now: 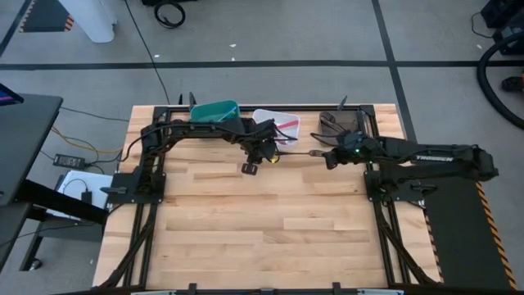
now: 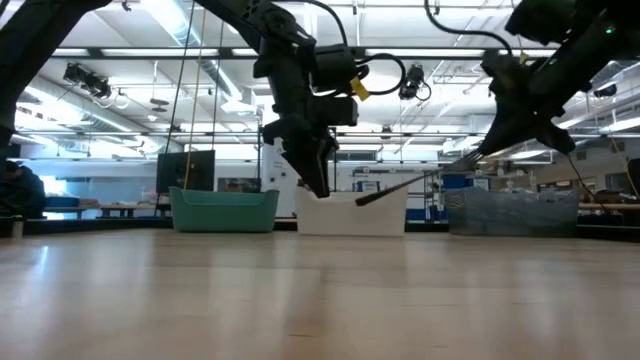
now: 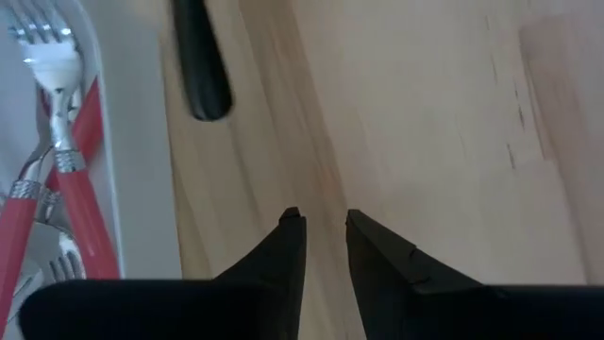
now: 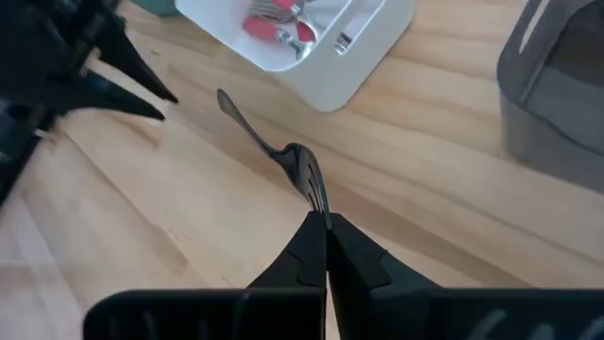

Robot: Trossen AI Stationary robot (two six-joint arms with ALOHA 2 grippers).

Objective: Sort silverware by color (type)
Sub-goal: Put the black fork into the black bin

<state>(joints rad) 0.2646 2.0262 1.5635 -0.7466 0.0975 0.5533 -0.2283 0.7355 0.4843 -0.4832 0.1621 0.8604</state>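
Observation:
My right gripper (image 4: pixel 326 222) is shut on a dark grey-black fork (image 4: pixel 274 151), held above the table in front of the white bin (image 4: pixel 359 66); the high view shows this fork (image 1: pixel 311 153) between the two grippers. My left gripper (image 3: pixel 326 222) points down just beyond the fork's handle end (image 3: pixel 198 66), open by a narrow gap, touching nothing. Red-handled forks (image 3: pixel 57 170) lie inside the white bin (image 1: pixel 277 123). A blue-teal fork shows in the teal bin. My right gripper pinches the dark fork by its tine end (image 4: pixel 319 200) between the two fingertips. The fingers lie along the fork and come from the table's right side. The fork is lifted clear and slants, with its handle end (image 2: pixel 362 200) lower, pointing toward my left gripper.
Three bins stand in a row along the far edge: teal (image 1: pixel 214 111), white, and grey-brown (image 1: pixel 340 123). The left arm (image 1: pixel 196 131) reaches over in front of the teal bin. The wooden table top (image 1: pixel 262 229) stretches toward the near edge.

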